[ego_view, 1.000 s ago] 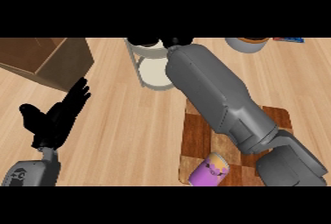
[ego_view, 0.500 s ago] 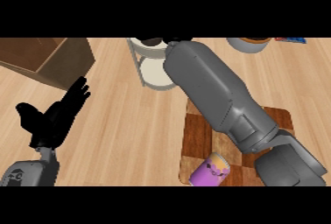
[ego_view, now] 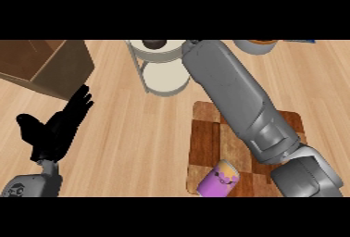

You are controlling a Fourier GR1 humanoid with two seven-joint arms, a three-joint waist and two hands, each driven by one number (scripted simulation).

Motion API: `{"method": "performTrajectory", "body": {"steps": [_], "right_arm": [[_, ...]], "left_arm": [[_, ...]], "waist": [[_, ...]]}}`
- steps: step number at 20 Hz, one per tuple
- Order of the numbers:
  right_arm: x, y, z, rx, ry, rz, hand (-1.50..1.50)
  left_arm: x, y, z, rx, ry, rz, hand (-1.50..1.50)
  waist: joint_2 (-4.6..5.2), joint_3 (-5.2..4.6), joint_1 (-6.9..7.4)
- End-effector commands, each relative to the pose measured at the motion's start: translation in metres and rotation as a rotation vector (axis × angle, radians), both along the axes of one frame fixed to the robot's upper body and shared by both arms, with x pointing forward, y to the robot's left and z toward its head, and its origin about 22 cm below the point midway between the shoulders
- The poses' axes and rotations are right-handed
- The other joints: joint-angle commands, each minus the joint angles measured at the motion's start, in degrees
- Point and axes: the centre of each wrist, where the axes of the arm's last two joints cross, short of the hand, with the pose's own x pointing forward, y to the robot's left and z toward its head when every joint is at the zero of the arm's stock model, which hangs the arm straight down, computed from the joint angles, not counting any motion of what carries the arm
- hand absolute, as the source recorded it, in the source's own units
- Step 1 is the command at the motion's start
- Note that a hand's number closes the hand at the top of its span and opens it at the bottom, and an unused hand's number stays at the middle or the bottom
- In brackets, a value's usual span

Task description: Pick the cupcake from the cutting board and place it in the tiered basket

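Sitting dark-top-up in tiered basket [ego_view: 164, 78] — cupcake [ego_view: 153, 44], left hand [ego_view: 56, 131] open

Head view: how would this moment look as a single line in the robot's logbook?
right arm: stretched to tiered basket | right hand: hidden | left hand: open, resting | cutting board: purple can

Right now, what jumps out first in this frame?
The big grey right forearm dominates, stretching from the lower right up to the tiered basket at top centre; its hand is hidden. Under it lies the cutting board, with a purple can at the near edge. The left hand rests open at the left.
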Motion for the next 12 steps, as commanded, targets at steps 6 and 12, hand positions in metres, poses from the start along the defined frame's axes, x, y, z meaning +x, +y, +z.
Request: {"method": "performTrajectory", "body": {"steps": [6,12], "right_arm": [[0.014,-0.079,0.017,0.155,-0.093,-0.137,-1.50],[0.000,-0.160,0.012,0.155,-0.105,-0.184,-1.50]], "left_arm": [[-0.001,0.004,-0.004,0.000,0.042,0.044,0.00],[-0.018,0.020,0.004,0.000,0.039,0.077,0.00]], "waist": [[-0.97,0.02,-3.21],[-1.62,0.04,-4.51]]}}
